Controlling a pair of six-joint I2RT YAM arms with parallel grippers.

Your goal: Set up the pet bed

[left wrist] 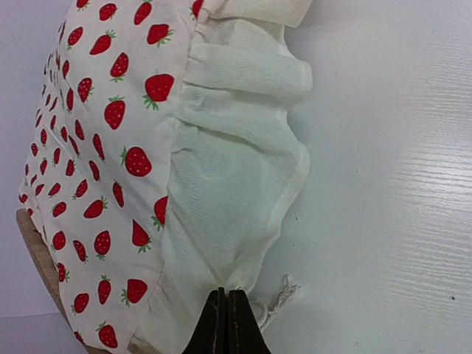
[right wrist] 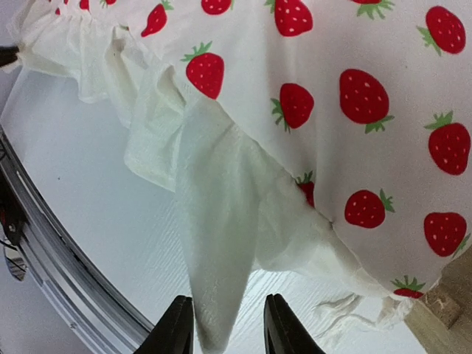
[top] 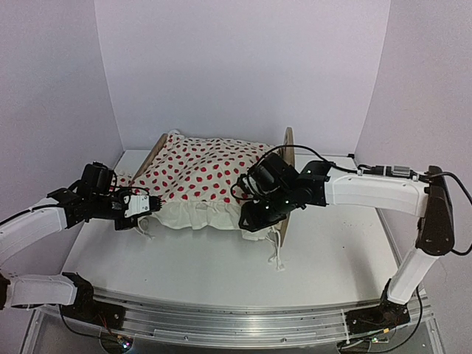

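Left gripper [left wrist: 227, 302] pinches strawberry blanket [left wrist: 110, 147] ruffle, lower centre; right gripper [right wrist: 228, 310] spread around limp hem. Likely light, rigid pet bed [top: 288, 144]: hold by wood.

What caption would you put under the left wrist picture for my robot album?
The left pincer pinches the white ruffle of the strawberry blanket draped over the wooden pet bed.

top external: high behind arm bases, facing forward-down, wide | wrists: close-up, opposite ends of pet bed [top: 288, 151] | shared: blanket [top: 199, 173] ruffle
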